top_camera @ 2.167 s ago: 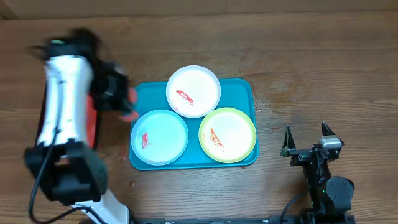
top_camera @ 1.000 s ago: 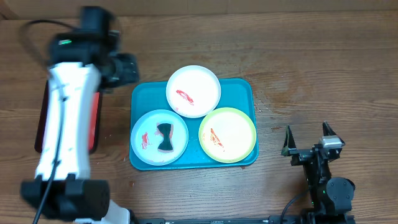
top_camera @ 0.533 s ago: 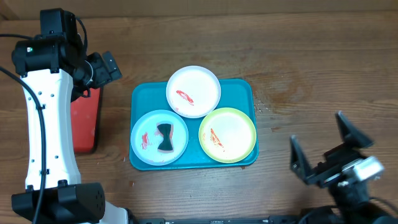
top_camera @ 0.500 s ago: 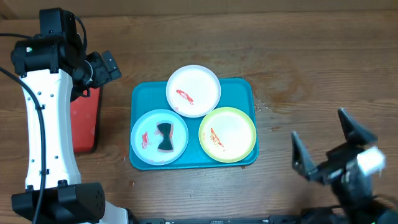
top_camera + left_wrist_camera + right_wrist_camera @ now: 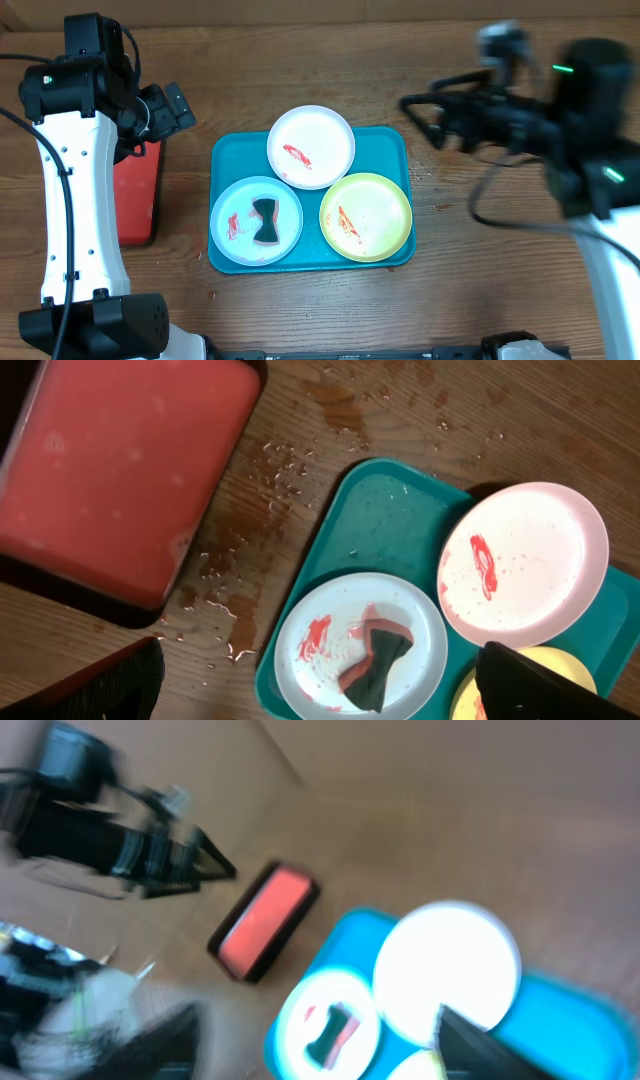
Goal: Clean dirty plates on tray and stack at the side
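While its jaws stand wide apart and empty, the left gripper (image 5: 172, 106) hangs with the blue plate (image 5: 320, 605) between its fingers (image 5: 130, 680), a dark sponge (image 5: 375, 660) lying by the red smears. Past that sits the smeared white plate (image 5: 525, 565), both on the tray (image 5: 385, 510). The red tray (image 5: 110, 470) lies beyond the left finger. The blurred right gripper (image 5: 432, 112) also gapes empty, just off the tray's corner, with the green plate (image 5: 366, 217) well apart from it.

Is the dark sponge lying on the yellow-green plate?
No, the dark sponge lies on the light blue plate, not the yellow-green plate.
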`<control>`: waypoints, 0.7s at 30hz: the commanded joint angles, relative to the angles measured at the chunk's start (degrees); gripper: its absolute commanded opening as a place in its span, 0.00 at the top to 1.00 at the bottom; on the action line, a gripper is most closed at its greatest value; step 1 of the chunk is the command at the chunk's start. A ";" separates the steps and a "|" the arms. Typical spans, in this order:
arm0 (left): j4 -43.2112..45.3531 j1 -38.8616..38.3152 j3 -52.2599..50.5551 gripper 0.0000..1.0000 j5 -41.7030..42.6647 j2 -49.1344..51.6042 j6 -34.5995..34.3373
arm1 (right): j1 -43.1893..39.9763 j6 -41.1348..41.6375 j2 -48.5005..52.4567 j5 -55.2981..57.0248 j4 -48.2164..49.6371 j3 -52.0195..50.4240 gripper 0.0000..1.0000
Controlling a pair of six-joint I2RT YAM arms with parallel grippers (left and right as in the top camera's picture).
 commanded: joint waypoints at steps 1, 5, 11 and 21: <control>0.04 0.17 0.37 0.00 1.36 0.20 -0.81 | 10.82 11.61 8.48 18.64 -1.16 0.96 0.44; 0.00 0.15 0.37 0.00 1.36 0.20 -0.81 | 21.68 14.82 21.90 27.17 -0.13 0.96 0.47; 0.02 0.17 0.37 0.00 1.36 0.20 -0.81 | 28.79 14.82 33.70 28.85 2.75 0.96 0.61; 0.04 0.15 0.37 0.00 1.36 0.20 -0.81 | 32.15 17.42 42.38 30.51 4.55 -0.20 0.65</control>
